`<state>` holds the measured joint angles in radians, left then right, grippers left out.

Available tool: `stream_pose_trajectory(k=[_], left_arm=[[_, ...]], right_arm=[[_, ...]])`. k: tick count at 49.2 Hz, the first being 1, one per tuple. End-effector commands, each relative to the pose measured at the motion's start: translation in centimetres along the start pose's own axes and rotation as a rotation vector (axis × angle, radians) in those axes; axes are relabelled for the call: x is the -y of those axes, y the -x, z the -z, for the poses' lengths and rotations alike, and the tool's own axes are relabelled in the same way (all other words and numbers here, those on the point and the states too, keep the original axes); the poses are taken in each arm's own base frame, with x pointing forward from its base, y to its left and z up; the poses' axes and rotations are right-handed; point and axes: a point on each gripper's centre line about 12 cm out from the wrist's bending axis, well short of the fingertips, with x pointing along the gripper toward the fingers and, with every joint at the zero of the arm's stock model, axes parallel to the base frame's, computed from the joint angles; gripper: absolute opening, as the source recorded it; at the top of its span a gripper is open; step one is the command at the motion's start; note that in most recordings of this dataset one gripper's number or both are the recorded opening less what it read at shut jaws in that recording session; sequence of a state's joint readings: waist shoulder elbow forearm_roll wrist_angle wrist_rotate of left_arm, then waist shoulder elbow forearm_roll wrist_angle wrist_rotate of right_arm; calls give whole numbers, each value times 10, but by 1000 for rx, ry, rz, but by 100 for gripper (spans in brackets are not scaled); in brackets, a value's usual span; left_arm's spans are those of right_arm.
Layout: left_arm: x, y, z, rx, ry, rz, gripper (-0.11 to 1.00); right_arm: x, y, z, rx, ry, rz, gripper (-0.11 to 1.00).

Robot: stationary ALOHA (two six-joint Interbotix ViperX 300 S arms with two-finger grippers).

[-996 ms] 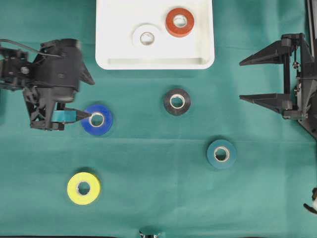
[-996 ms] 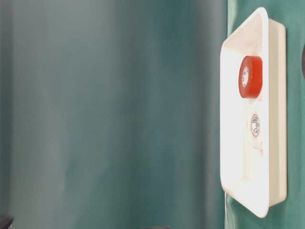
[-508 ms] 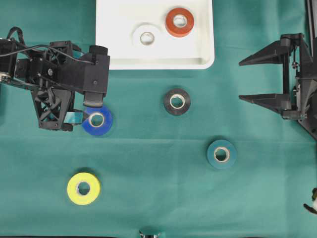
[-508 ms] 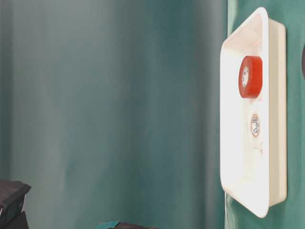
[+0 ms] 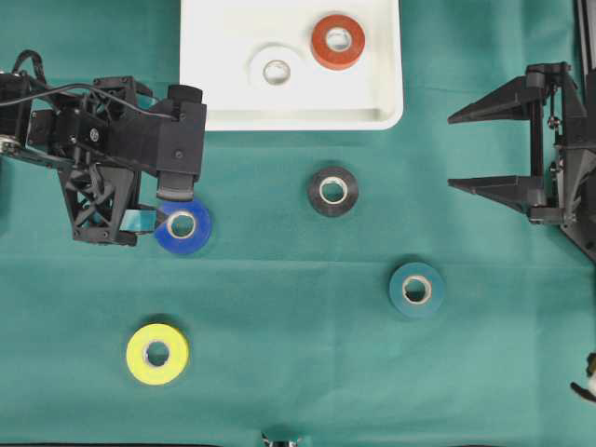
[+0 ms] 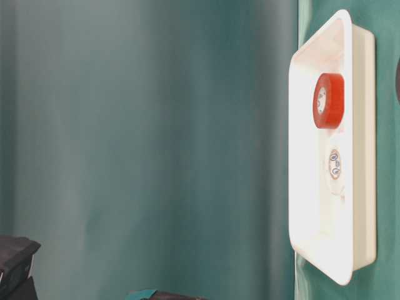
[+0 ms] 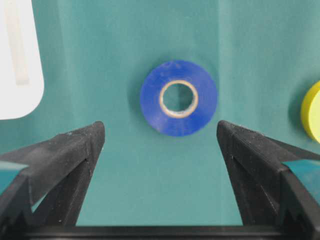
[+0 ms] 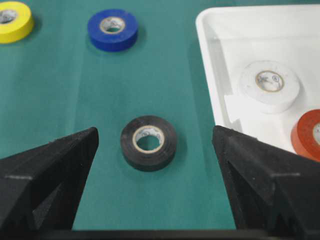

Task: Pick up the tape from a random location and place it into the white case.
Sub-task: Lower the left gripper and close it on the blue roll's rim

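A blue tape (image 7: 178,98) lies flat on the green cloth, left of centre (image 5: 183,226). My left gripper (image 7: 160,127) hangs open above it. The roll lies just beyond the fingertips, in line with the gap and touching neither finger. In the overhead view the left arm (image 5: 121,158) covers the cloth just left of the roll. The white case (image 5: 223,93) sits at the top centre and holds a red roll (image 5: 337,41) and a white roll (image 5: 276,71). My right gripper (image 5: 453,151) stands open and empty at the right, facing a black tape (image 8: 148,142).
A teal roll (image 5: 415,289) lies right of centre and a yellow roll (image 5: 157,354) at the lower left. The black roll (image 5: 332,191) sits just below the case. In the table-level view the case (image 6: 365,156) appears at the right edge.
The left arm swung its wrist over the blue tape during the first half second, then held still. The right arm and all rolls stayed where they were.
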<state>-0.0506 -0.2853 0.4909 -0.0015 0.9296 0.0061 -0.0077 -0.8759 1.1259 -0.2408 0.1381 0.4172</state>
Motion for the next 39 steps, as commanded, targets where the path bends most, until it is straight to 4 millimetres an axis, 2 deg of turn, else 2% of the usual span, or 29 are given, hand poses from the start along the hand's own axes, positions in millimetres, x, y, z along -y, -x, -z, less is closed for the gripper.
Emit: stream_pose_trajectory(k=[1, 16, 39], left_arm=[[-2, 6, -5, 28, 2, -5, 97], [-1, -5, -1, 55, 1, -4, 97], [-1, -50, 14, 8, 0, -5, 97]], right_arm=[[-2, 0, -12, 28, -2, -6, 88], [-2, 0, -11, 23, -3, -3, 88], [-2, 0, -11, 20, -3, -2, 88]])
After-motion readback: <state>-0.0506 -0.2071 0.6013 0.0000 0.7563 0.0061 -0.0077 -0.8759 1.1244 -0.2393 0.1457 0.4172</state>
